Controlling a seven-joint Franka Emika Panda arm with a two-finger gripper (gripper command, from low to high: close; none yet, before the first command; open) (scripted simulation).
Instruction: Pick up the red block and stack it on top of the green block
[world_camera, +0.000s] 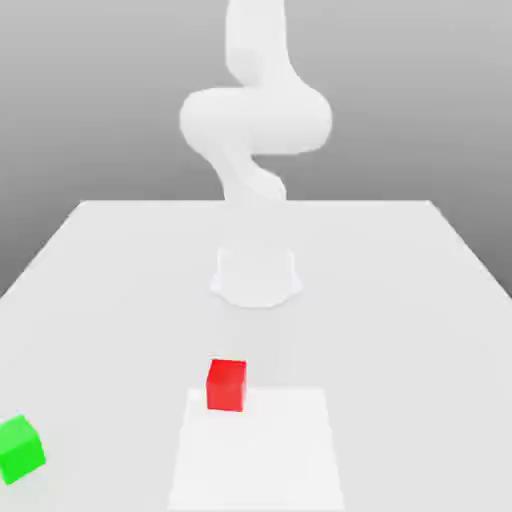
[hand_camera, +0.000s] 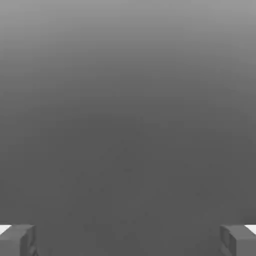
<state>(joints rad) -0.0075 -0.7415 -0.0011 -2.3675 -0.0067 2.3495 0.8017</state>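
In the hand view, the gripper (hand_camera: 128, 241) is standing open and is holding nothing. In the exterior view, the red block (world_camera: 227, 386) is resting on the bench (world_camera: 400, 330), well apart from the gripper, at the far edge of a white patch (world_camera: 265, 455). It is showing plain, bright red faces. The green block (world_camera: 19, 450), also plain, is sitting at the exterior view's left edge.

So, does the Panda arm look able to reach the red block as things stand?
Probably yes: the claw is open and empty, and nothing stands between the arm's base and the red block.
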